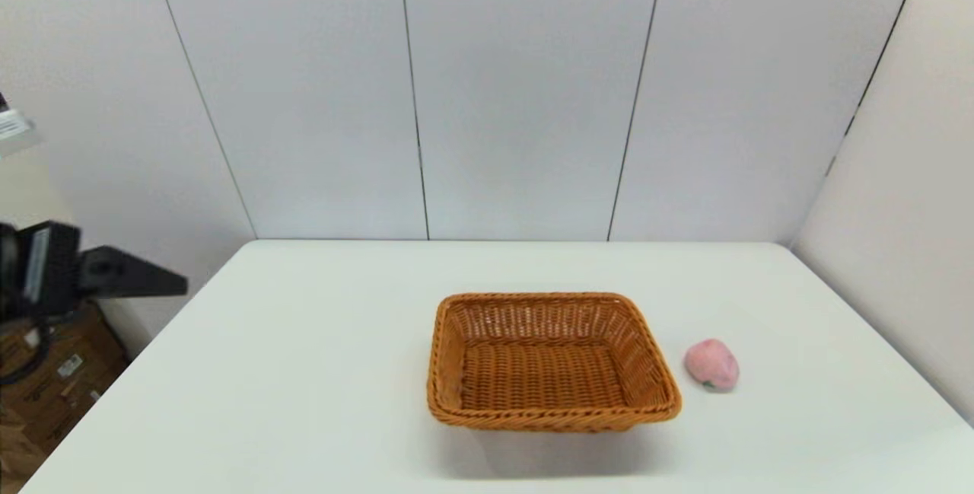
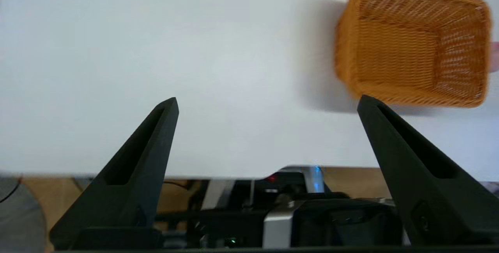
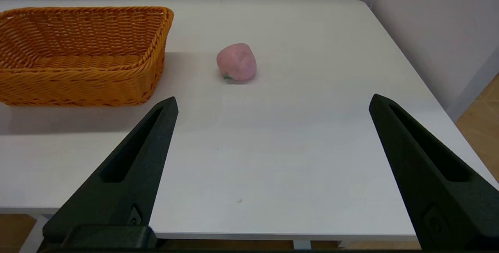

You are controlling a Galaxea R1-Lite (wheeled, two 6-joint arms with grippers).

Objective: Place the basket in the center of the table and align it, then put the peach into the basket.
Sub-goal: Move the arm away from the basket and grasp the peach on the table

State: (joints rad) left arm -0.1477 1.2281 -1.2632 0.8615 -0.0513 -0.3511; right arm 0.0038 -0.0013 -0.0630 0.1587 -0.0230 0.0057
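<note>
Basket (image 1: 553,361) sits on the table (image 1: 304,372) roughly mid-width, slightly toward the near edge, long sides about parallel to the table's front edge — looks close to centred and squared, empty inside. Peach (image 1: 712,364) lies on the table at the basket's 3 o'clock, just beside its short wall, not touching, green spot toward the near side.

Left gripper (image 2: 267,103): fingers spread wide, nothing between them, off the table's left side; basket is well away at its 1–2 o'clock in the left wrist view. Dark hardware at the head view's left edge is probably that arm — can't confirm.

Right gripper (image 3: 273,103): fingers also wide apart, empty, hanging over the near right edge of the table. Peach is ahead at about 11 o'clock, clear table in between.

Judgement: basket step is done or near enough; step in hand is the peach pick. Right arm is the obvious one.

Next move calls for:
- advance and drop so the fingers straddle the peach
- close gently; it's round and may roll toward the basket wall
- lift over the braided rim, release inside
</note>
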